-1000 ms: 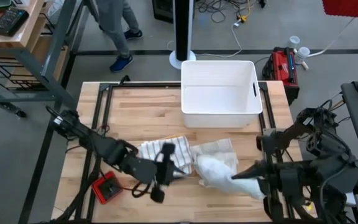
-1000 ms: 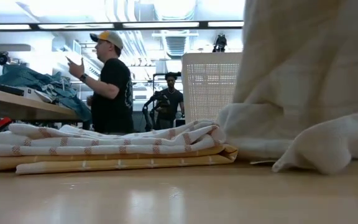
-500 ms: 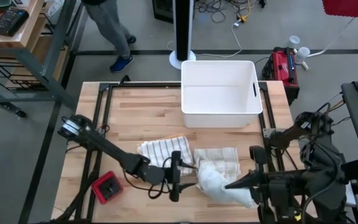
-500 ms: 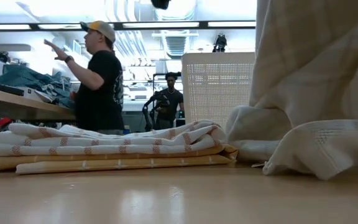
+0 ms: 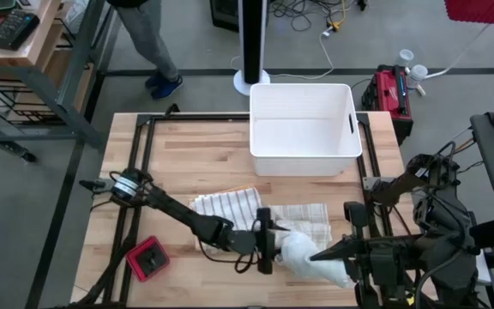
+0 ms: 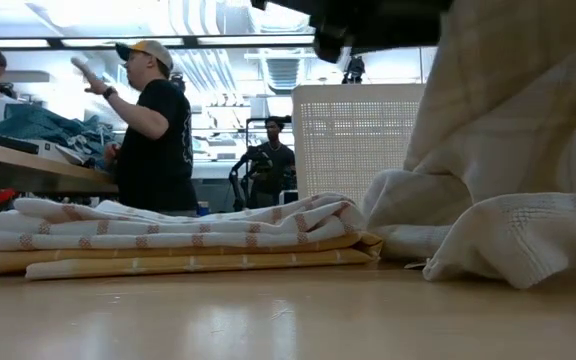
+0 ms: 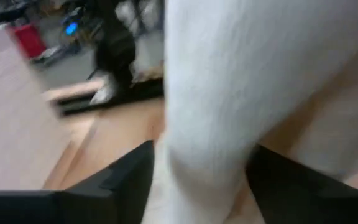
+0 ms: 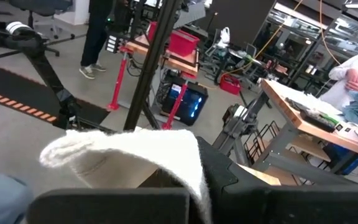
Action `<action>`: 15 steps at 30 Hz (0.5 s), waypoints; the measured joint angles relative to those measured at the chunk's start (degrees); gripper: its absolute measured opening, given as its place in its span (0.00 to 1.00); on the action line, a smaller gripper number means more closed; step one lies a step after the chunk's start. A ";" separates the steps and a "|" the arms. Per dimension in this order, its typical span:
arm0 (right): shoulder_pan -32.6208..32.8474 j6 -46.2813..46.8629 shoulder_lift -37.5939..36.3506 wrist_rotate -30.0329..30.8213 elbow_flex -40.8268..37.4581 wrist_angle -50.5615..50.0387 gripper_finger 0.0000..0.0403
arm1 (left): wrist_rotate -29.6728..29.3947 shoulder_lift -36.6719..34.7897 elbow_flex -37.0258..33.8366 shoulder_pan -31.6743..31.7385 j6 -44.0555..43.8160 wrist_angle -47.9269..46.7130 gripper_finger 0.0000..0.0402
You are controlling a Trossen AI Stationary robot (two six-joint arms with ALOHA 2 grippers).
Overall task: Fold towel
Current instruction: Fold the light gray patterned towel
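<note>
Towel: I see the cream towel [image 5: 303, 245] near the table's front edge, one end lifted and bunched, the rest lying flat just beside the folded stack.
Right gripper: my right gripper [image 5: 322, 255] pinches the towel's raised end, jaws pressed together on the cloth.
Left gripper: my left gripper [image 5: 264, 243] sits against the hanging fold, jaws spread either side of it.
Folded stack: striped towels [image 6: 178, 235] piled left of the cream one.
Bin: white bin [image 5: 302, 129] at the table's far side, well apart.
Background: a person [image 6: 153, 125] stands beyond the table.
</note>
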 joint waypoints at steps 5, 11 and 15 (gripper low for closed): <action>0.45 4.71 -0.02 0.60 -0.08 -4.77 0.00 | -19.11 -2.13 6.90 -1.69 0.94 -27.08 0.15; 2.18 14.79 -0.80 10.40 -0.05 -16.04 0.00 | -23.36 -9.72 13.36 -3.18 -4.88 -49.25 0.01; 2.43 18.67 -1.06 10.96 -0.05 -18.85 0.00 | -28.68 -13.89 16.50 -4.26 -3.31 -57.03 0.00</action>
